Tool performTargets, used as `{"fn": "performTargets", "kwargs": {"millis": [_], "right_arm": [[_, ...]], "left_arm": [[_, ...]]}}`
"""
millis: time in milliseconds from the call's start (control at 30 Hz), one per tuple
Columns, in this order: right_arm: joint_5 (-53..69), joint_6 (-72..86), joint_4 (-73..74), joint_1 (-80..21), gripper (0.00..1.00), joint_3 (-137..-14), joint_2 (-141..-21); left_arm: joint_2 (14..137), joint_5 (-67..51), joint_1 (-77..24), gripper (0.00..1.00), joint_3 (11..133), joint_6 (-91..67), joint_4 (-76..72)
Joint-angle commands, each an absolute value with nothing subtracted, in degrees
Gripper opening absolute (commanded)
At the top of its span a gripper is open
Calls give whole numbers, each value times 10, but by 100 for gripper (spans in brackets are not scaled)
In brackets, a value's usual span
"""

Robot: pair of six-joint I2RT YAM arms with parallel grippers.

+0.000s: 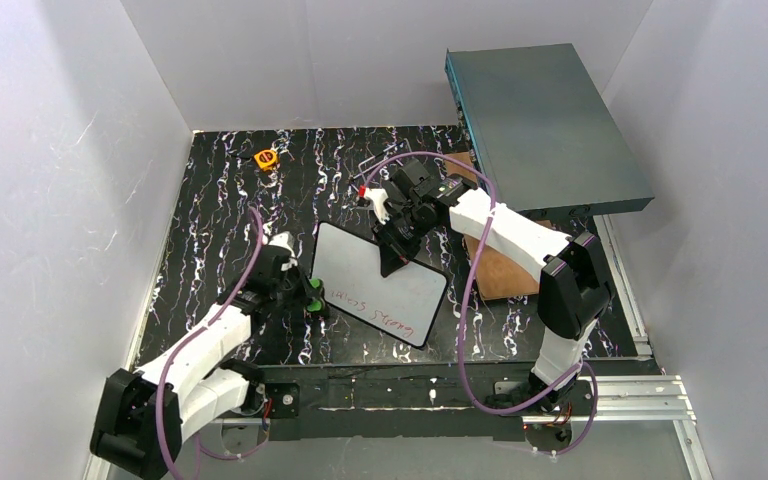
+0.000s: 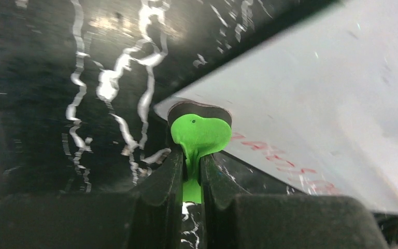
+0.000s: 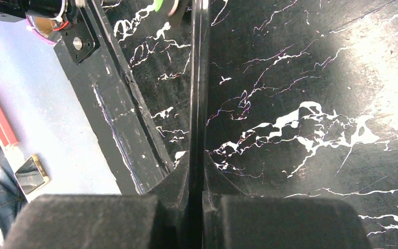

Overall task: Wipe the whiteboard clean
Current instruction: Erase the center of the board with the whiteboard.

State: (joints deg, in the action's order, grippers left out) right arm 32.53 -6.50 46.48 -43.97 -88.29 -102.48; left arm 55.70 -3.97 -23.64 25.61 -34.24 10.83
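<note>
Where the left arm reaches out from the near table edge, the left gripper (image 2: pixel 192 155) is clamped tight on a small eraser (image 2: pixel 199 132) with a bright green, heart-shaped plastic grip and a black pad beneath it. The pad sits at the near left corner of the whiteboard (image 1: pixel 375 272), a small rectangular white board with a thin black frame and rounded corners. The whiteboard is in the middle of the black, white-veined marble-look table (image 1: pixel 215 210), turned askew so that one corner points toward the near edge. Red handwriting (image 1: pixel 372 308) runs along the board's nearer long side, just right of the eraser; the rest of the white face looks bare.

At the whiteboard's far edge the right gripper (image 1: pixel 397 248) comes in from the right. Its two black fingers (image 3: pixel 176 176) are pressed together on the thin black frame, which the right wrist view shows edge-on, running straight away between them. Whether that edge is lifted off the table I cannot tell.

Right of the whiteboard, under the right arm, lies a flat brown wooden board (image 1: pixel 505 275), close to the whiteboard's right corner. Beyond and right of the whiteboard is a large grey-teal metal box (image 1: pixel 550 120), whose near edge covers part of the wooden board in the top view. Beyond the whiteboard to the left, well apart from it, a small orange object (image 1: pixel 266 158) sits on the table, too small to identify.
</note>
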Motion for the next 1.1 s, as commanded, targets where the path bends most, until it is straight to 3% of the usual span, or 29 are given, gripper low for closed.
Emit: {"fn": "performTargets", "kwargs": {"millis": [0,100,333,567,733,1067], "right_arm": [[376,-52,457,-449,1,-884,-1002],[373,-51,455,-449,1,-881,-999],[379,-50,456,-449,1,-886,-1007],[384,-51,459,-449,1,-889,-1012],[386,-52,458,-449,1,-887,-1012],[380,-53,454,-449,1,-879,-1005]], "left_arm": [[574,32,-200,0,270,-353,117],[590,24,-198,0,276,-349,113],[593,-117,-213,0,270,-332,85],[591,-88,-296,0,232,-387,81],[581,-72,-302,0,231,-394,70],[602,-101,-125,0,258,-341,88]]}}
